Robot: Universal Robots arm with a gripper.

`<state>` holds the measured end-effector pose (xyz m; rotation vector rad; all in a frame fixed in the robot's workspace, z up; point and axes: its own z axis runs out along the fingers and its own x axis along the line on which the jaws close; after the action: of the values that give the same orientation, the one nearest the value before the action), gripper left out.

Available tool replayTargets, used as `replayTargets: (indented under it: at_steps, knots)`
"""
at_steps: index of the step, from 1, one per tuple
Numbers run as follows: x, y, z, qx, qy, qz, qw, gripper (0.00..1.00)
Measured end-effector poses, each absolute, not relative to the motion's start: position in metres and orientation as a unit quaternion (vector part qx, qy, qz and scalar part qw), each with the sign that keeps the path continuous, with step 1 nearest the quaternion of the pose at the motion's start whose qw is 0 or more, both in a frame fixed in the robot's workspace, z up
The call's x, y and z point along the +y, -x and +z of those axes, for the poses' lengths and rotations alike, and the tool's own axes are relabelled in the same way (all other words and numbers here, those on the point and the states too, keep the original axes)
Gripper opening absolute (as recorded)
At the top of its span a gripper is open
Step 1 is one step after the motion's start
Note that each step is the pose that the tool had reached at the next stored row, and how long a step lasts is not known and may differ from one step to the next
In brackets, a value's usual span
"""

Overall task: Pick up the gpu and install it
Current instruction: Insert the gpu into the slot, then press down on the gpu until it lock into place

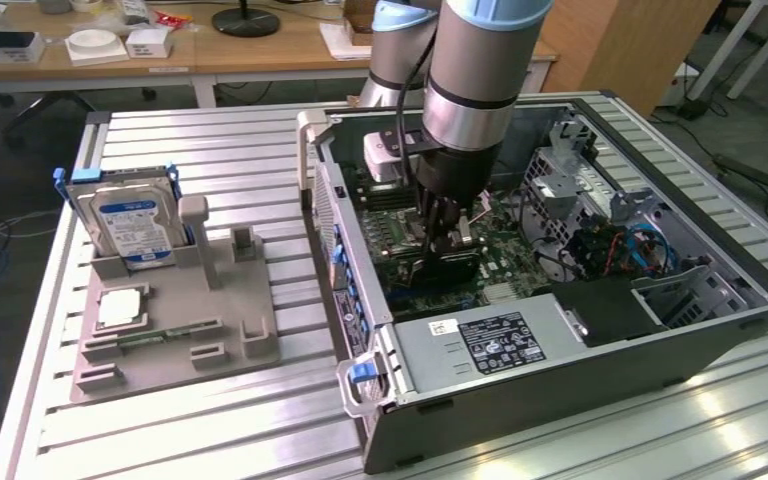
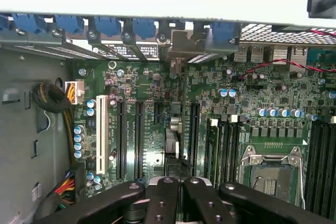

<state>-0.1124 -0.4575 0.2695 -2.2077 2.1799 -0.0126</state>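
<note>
The gpu, a thin dark circuit card, is down inside the open black computer case, standing on edge over the green motherboard. The wrist view sees it edge-on, as a narrow strip running between two of the long black expansion slots, with its silver metal bracket up against the case's rear wall under a row of blue plastic latches. Whether the card is fully seated in a slot cannot be told. In the exterior view the gpu is only a dark slab below the gripper, its upper edge partly hidden by the gripper's fingers.

The black gripper has its jaws drawn close together, pinching the card's upper edge.

The wrist view also gives the board's detail: a white expansion slot, the metal-framed processor socket and a bundle of yellow and red wires at the case wall. The exterior view gives the surroundings: a grey power supply with a black label at the case's near end and, on the ribbed aluminium table toward the exterior view's left, a grey moulded parts holder with a silver hard drive with a blue-white label standing upright in it. A wooden desk stands behind.
</note>
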Motion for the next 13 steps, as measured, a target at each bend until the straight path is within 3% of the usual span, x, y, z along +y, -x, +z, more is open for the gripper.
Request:
replayTargets:
  at_steps: [13]
  knots:
    - [-0.4575,0.1125,0.2695,0.702,0.711,-0.004,0.020,0.10]
